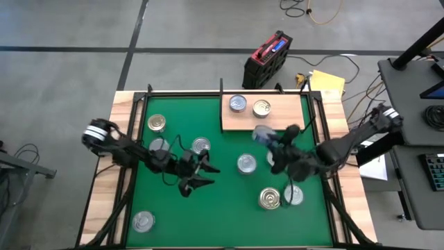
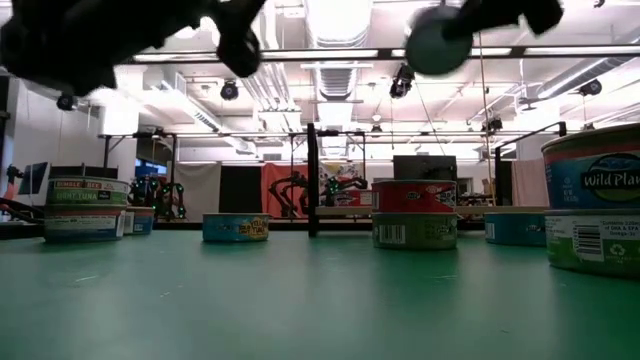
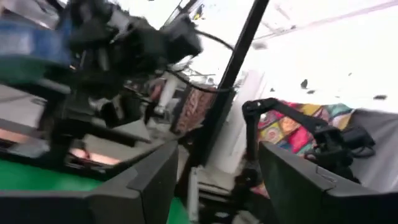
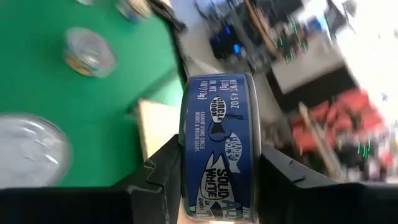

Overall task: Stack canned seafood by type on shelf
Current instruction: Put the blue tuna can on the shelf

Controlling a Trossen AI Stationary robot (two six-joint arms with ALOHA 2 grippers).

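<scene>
Mostly the sorting is unfinished, I judge; scattered tins lie on the green mat (image 1: 229, 201), from a silver-lidded can (image 1: 143, 221) at seven o'clock and a touching pair (image 1: 279, 198) at five o'clock, through middle cans, to the gold-lidded one (image 1: 157, 123) at ten; only two cans (image 1: 250, 105) sit side by side on the shelf (image 1: 274, 119) at one o'clock. Mid-mat, the left gripper (image 1: 196, 179) hovers spread and empty; the right gripper (image 4: 217, 165) pinches a blue tin (image 4: 219, 146) by its flat faces, tipped on edge, lifted near the shelf's front edge.
</scene>
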